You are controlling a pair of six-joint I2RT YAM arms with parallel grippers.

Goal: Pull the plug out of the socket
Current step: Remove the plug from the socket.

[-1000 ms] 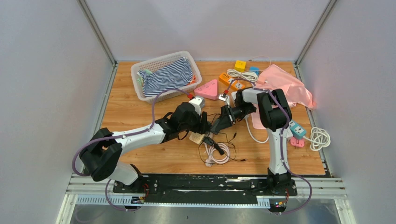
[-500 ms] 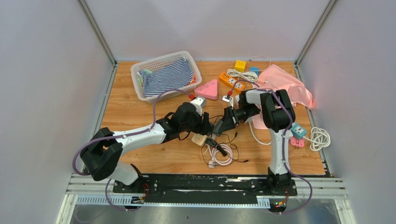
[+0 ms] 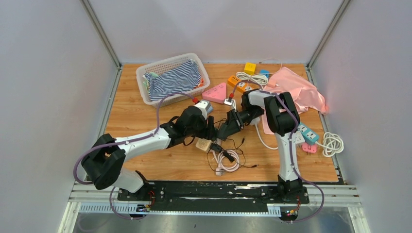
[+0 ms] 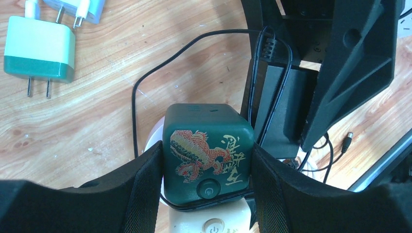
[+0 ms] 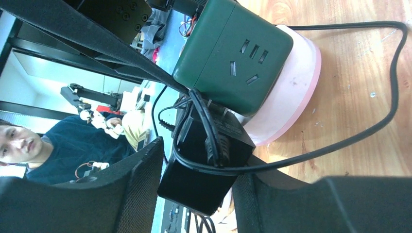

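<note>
Step in hand: brace and grasp, pull not yet done. The left pincer (image 4: 206, 187) pinches the green socket cube (image 4: 206, 141) by two opposite sides. Its pads lie flat against the cube, and the dragon print and power button face its camera. The cube is about the middle of the desk (image 3: 141, 121), between the two arms, over a pale pink round piece (image 5: 296, 92). Can't tell whether it rests on that or hangs just above.

The black plug (image 5: 192, 187), a boxy adapter, stands a little off one side face of the cube and looks not fully seated in it. Prongs show in the gap. Its black cable (image 5: 340, 131) loops over the adapter body and runs out across the wood. The right pincer (image 5: 199, 170) straddles the adapter, one finger on each side, very near. Can't tell if the pads press it or stand just apart.

Next move, my read: the right pincer needs a firm pinch on the adapter body, not on the cable loop. Then a straight pull away from the socket face along the prong line, while the left holds the cube fixed. Risks:
- A skewed pull could jam the prongs.
- A loose grip could slip off the smooth casing.
- The cable could get trapped under a pad.
</note>
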